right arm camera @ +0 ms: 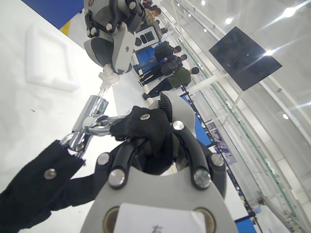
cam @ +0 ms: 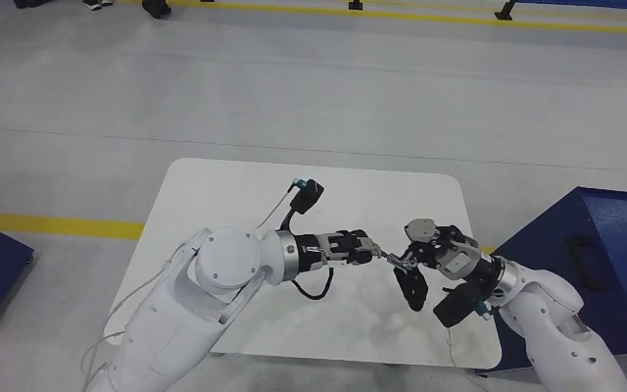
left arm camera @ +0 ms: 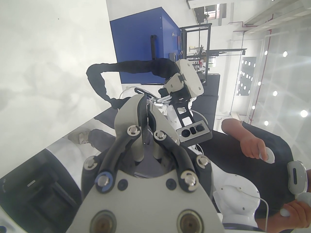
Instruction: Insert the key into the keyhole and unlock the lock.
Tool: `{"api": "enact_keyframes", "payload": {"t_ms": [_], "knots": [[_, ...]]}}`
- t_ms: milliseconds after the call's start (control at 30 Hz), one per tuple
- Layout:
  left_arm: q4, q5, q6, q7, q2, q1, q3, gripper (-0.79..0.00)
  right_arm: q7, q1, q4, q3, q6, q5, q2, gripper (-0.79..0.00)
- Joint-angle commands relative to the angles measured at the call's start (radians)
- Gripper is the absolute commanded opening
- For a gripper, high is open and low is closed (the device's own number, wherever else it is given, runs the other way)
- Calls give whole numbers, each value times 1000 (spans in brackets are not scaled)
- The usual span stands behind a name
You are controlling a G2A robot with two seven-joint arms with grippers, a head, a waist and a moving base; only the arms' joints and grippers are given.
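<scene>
We see the two arms meeting above the right half of the white table (cam: 225, 196), toward its near edge. The left claw (cam: 375, 253) comes in from the left side and the right claw (cam: 419, 258) from the right, tips facing each other and close together.

The left claw is drawn in narrow on the key (right arm camera: 108, 75), pinching its pale, see-through head between the pads. In the left wrist view its fingers (left arm camera: 155, 115) stand with hardly a gap between them. From that head the key's thin shaft points straight at the end of the lock (right arm camera: 93, 113), a shiny chrome cylinder, and meets it at the keyhole end (how deep it sits we cannot tell).

The right claw is clamped on the lock, gripping the black cloth-covered cable (right arm camera: 36, 178) just where it joins the chrome body. One grey finger shows behind the cloth, and the other is hidden under it. A second end of the cable comes into the chrome body from the other side, and the rest hangs in a dark loop below the right claw, down toward the table.

The lock is held up off the table, between the two claws, with the cylinder tilted and its keyhole end turned toward the left claw.

A white foam tray (right arm camera: 49, 56) lies flat on the table, well apart from the lock. A blue cabinet (cam: 578, 235) stands just beside the table's right edge.
</scene>
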Motion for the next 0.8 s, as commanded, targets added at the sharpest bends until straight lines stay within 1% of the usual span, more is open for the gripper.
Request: {"api": "enact_keyframes", "payload": {"t_ms": [0, 167, 333, 400, 433, 767], "knots": [[-1, 2, -15, -23, 3, 2, 1, -785, -9, 10, 12, -2, -43, 22, 0, -785], [-3, 5, -45, -60, 9, 6, -2, -785, -25, 44, 51, -13, -164, 102, 1, -785], [-19, 9, -121, -79, 13, 23, 4, -785, -18, 76, 92, -34, -301, 187, 0, -785], [-18, 12, -129, -78, 14, 30, 6, -785, -11, 90, 104, -47, -357, 203, 1, -785], [-18, 12, -129, -78, 14, 30, 6, -785, -3, 96, 109, -49, -371, 204, 1, -785], [-18, 12, -129, -78, 14, 30, 6, -785, -3, 96, 109, -49, -371, 204, 1, -785]]}}
